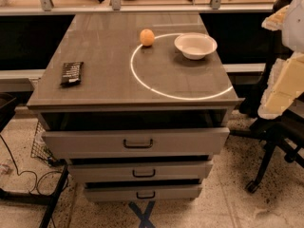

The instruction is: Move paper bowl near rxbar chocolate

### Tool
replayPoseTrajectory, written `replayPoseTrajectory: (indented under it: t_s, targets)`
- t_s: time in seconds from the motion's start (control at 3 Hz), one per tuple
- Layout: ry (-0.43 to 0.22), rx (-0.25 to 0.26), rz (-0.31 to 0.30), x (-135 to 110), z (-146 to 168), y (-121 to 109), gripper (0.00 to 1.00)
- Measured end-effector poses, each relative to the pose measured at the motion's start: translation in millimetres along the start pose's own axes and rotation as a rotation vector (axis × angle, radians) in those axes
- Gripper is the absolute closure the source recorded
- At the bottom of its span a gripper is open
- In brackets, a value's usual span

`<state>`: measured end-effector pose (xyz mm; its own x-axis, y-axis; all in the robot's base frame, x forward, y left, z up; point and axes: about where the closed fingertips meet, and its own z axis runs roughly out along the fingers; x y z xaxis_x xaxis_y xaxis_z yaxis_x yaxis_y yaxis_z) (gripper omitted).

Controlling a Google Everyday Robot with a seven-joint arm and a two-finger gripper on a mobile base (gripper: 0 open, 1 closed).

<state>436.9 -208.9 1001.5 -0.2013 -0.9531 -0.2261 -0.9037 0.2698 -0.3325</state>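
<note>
My pincer is sitting in view, fully open. The off-white bowl (195,45) is sitting upright on the surface (109,75), far from the black bar (71,73).

Three loose things are sitting on one worktop (104,80): one paper bowl (195,45) near the far right corner, one orange ball (147,37) near it on its left, and one rxbar chocolate (71,73) by the left edge. One bright ring (142,82) is showing on the right half. Three drawers (85,144) are standing open below the front edge, each carrying one handle (138,144). One gripper (281,87) is hanging beyond the right edge.
</note>
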Motion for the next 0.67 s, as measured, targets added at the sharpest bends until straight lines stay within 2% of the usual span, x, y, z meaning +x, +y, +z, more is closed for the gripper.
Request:
replayPoseTrajectory:
  t_s: [0.33,0.67]
  targets:
    - [0.0,0.0,0.0,0.0,-0.1,0.0,0.0]
    - [0.02,0.06,-0.015,-1.3,5.2,-10.8,0.0]
